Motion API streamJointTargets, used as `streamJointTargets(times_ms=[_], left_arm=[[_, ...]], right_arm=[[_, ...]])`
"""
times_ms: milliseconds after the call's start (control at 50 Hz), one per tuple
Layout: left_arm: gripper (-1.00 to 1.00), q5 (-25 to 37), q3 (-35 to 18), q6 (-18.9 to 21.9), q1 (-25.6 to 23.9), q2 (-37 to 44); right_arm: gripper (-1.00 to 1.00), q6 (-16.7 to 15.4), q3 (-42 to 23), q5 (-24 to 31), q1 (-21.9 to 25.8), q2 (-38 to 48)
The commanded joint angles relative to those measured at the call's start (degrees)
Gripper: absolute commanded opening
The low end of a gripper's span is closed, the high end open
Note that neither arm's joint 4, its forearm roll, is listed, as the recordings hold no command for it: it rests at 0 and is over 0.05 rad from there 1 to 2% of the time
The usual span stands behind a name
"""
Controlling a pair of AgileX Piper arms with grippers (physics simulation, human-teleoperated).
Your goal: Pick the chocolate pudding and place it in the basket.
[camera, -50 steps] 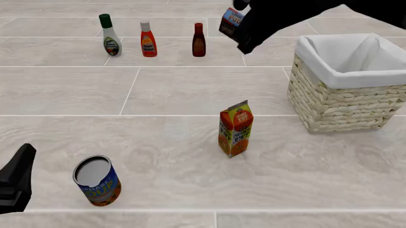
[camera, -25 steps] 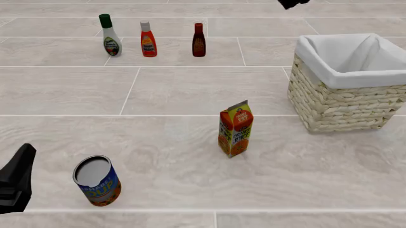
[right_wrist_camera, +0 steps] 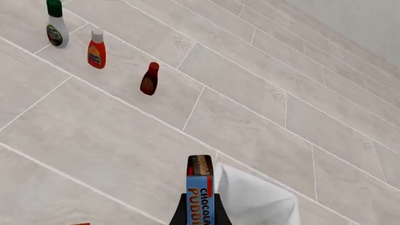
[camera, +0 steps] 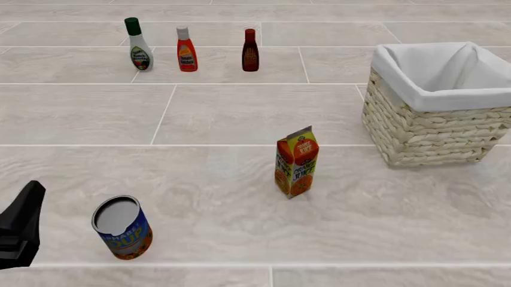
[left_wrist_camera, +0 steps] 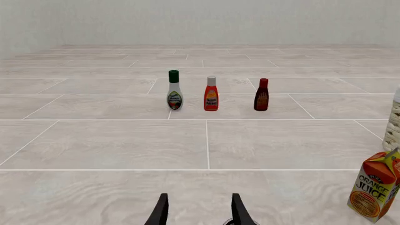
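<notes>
— What fills the front view?

— The pale tiled table (camera: 239, 113) takes the whole frame. Next in size, the basket (camera: 437, 134) stands at the right edge, upper half, its white lining folded over the rim. The juice carton (camera: 296, 161) stands upright just right of centre, well apart from the basket. The soup can (camera: 122, 227) sits at the lower left. Three bottles line up along the top: the green-capped bottle (camera: 139, 45), the orange bottle (camera: 186, 49) and the dark red bottle (camera: 250, 50).

— And your pincers?

— My left gripper (left_wrist_camera: 198, 213) shows at the bottom centre of its wrist view, fingers spread with nothing between them; in the front view it is the dark shape at the lower left edge. My right gripper (right_wrist_camera: 200, 213) is out of the front view. In its wrist view it is clamped on the chocolate pudding (right_wrist_camera: 200, 194), held upright at bottom centre, high above the table, with a white corner of the basket's lining just beside it.
</notes>
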Motion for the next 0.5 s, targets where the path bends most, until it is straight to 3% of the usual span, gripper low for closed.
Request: streamJointTargets(times_ms=[20,500], left_arm=[[1.00,0.1,0.0,0.0,0.0,-0.1],[1.00,0.1,0.0,0.0,0.0,-0.1]], right_arm=[[-1.00,2.6,-2.7,1.9,-4.6,-0.2],[-1.00,2.9,-2.1,3.8,-12.7,0.2]])
